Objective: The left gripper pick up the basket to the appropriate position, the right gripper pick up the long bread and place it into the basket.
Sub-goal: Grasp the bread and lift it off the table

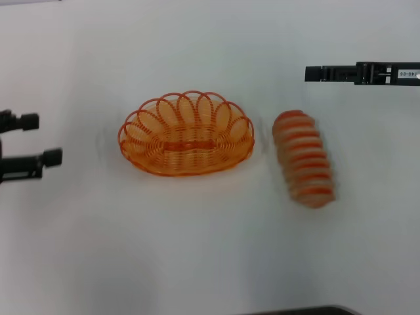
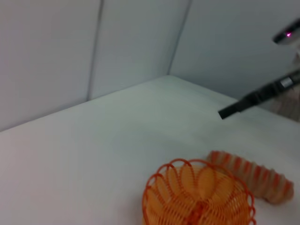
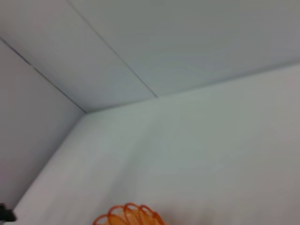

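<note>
**Basket and bread on the desk, both pincers held off**

White desk (image 1: 197, 256) nearest the head camera, bare across the front strip, with a dark edge just showing at the bottom right.

At far left, left pincer (image 1: 41, 139), black, reaching in from the edge of the head view. Two fingertips well apart, one above the other in the view, so wide open and holding nothing. Well clear of the basket, with bare desk between.

Left of centre, basket (image 1: 186, 134): oval orange wire, looped scalloped rim, coiled sides. Upright on the desk and empty inside. Also seen from the left wrist view (image 2: 199, 197), with the loaf lying just past it.

Right of the basket, long bread (image 1: 303, 159): tan-orange, ridged crosswise with darker and paler bands. Flat on the desk, long axis running away from the camera and slightly slanted. Near the basket, but apart from it.

At far right and farther back, right pincer (image 1: 315, 73), black with a small white label on the arm. Fingers seen edge-on as one thin dark bar; cannot tell whether open or closed. Beyond the bread's far end, not touching it.
</note>
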